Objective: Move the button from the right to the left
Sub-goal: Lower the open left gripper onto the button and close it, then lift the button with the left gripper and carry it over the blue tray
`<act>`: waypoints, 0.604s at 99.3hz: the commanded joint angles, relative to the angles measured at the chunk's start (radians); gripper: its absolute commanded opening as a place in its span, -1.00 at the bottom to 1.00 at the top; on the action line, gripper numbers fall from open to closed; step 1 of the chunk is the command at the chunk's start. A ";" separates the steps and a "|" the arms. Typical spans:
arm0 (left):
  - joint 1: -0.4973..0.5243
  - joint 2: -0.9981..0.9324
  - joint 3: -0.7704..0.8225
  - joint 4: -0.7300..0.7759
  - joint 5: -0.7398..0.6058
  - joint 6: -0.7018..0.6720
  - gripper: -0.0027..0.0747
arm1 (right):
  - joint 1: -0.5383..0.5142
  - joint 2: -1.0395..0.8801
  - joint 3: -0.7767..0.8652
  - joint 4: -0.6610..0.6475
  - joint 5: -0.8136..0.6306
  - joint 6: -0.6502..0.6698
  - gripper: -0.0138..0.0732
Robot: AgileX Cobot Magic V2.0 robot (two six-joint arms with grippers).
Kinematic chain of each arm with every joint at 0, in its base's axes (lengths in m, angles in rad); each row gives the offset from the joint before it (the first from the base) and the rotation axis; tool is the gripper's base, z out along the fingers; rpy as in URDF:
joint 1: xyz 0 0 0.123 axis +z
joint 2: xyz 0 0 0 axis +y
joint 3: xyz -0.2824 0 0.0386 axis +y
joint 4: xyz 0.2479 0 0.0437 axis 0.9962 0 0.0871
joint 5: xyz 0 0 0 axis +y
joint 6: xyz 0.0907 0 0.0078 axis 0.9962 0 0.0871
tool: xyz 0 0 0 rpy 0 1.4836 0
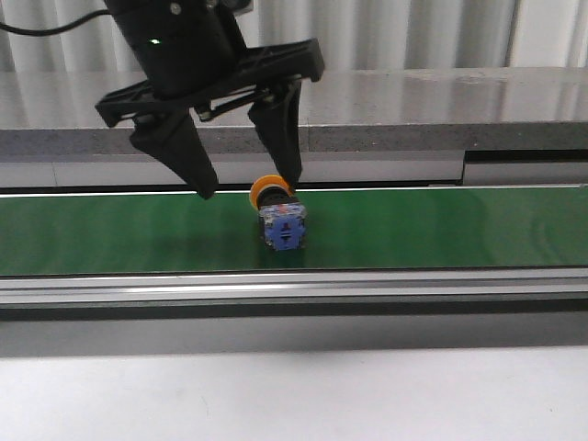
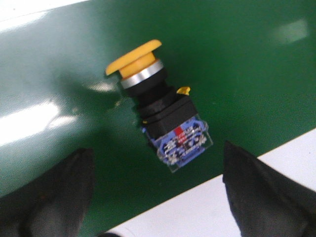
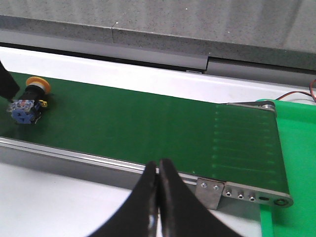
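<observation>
Here one button [image 1: 278, 213] lies tipped on its side on the green belt [image 1: 441, 230], just beside the right finger of the left tool [image 1: 246, 189], which hangs spread open, holding nothing. The right tool [image 3: 158, 174] is pressed closed and empty. The button looks light, stiff and smooth-capped; gripping the blocky blue base or black collar seems safest.
</observation>
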State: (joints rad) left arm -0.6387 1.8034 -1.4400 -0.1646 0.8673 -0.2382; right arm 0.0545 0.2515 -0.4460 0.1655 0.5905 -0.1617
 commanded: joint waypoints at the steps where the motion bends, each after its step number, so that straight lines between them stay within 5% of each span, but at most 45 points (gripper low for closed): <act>1: -0.007 -0.011 -0.057 -0.042 -0.015 -0.019 0.40 | 0.001 0.007 -0.024 0.009 -0.078 -0.007 -0.84; 37: -0.007 0.071 -0.098 -0.023 0.010 -0.071 0.32 | 0.001 0.007 -0.024 0.009 -0.078 -0.007 -0.84; 60: -0.007 0.071 -0.098 0.030 0.043 -0.095 -0.53 | 0.001 0.007 -0.024 0.009 -0.078 -0.007 -0.84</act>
State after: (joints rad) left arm -0.6400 1.9281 -1.5075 -0.1329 0.9147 -0.3195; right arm 0.0545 0.2515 -0.4460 0.1655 0.5905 -0.1617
